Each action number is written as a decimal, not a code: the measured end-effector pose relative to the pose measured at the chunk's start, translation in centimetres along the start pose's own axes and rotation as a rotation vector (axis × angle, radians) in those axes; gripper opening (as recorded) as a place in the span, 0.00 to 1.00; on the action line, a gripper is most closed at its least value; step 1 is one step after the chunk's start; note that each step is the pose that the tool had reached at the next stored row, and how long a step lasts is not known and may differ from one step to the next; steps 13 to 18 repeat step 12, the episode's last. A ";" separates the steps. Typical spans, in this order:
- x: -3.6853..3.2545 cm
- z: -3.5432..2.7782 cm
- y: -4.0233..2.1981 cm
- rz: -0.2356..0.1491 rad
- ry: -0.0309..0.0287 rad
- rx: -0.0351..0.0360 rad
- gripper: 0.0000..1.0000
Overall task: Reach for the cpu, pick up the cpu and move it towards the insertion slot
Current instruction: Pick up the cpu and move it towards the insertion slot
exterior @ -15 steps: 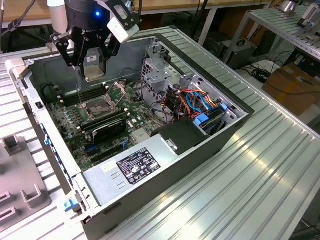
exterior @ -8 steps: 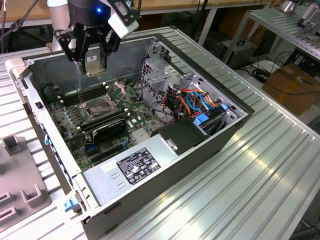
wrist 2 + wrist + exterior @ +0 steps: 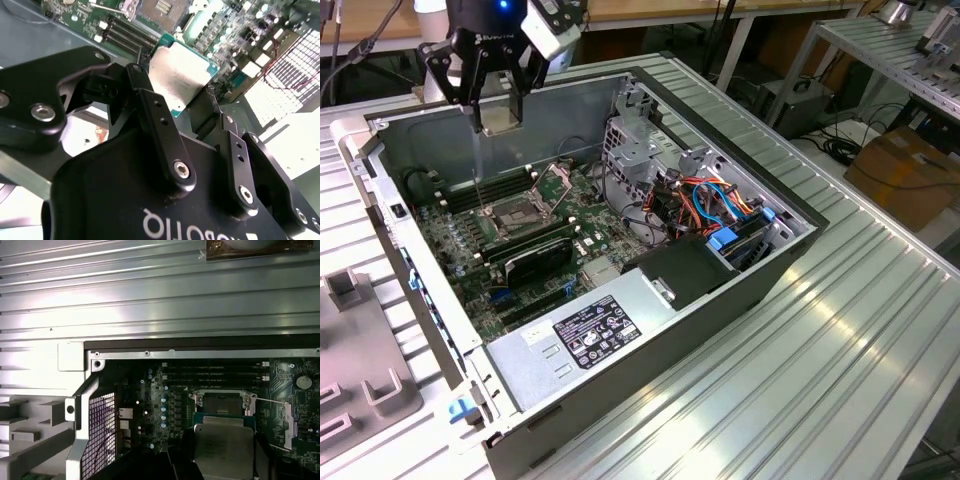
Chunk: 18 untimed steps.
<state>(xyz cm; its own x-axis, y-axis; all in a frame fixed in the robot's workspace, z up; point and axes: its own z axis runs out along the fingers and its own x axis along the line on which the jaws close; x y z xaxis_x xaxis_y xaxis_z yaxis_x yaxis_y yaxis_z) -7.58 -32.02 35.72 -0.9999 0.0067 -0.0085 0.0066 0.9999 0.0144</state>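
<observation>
Matt metal cpu; black, prob. plastic claw.

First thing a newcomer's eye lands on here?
Probably the black gripper holding the cpu in the air above the open computer case, near the case's far wall in the exterior view. Next, the motherboard's open socket below it, with its frame lifted. In the second wrist view the cpu sits clamped between the fingers.

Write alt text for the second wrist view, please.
The black gripper holds the cpu, a flat silver square chip, between its fingers above a green motherboard. The open socket lies on the board beyond the chip.
</observation>
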 end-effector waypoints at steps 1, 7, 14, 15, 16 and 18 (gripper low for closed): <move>-0.08 0.01 0.20 0.000 0.0004 -0.0001 0.55; -0.12 0.01 0.36 -0.010 0.0005 0.0151 0.55; -0.13 0.01 0.36 -0.010 0.0005 0.0164 0.55; -0.13 0.01 0.36 -0.010 0.0005 0.0164 0.55; -0.13 0.01 0.36 -0.010 0.0005 0.0164 0.55; -0.13 0.01 0.36 -0.010 0.0005 0.0164 0.55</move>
